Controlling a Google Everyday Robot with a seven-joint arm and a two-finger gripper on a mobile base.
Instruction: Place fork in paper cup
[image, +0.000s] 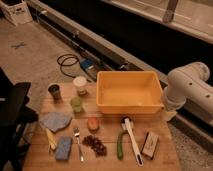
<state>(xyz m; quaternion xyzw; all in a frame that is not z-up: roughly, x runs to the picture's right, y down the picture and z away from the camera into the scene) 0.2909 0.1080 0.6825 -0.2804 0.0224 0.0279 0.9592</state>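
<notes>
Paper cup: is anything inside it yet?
Nothing sticks out of the paper cup; its bottom is hidden. The fork lies on the table; the gripper hangs at the right.

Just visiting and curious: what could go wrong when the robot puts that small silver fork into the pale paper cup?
The slim silver metal fork lies between a blue sponge and a brown clump, so the hand might bump those. The pale cream paper cup stands near the wooden table's far edge, close to a small green cup; it could tip. The hand is in sight at the end of the white arm, at the right.
</notes>
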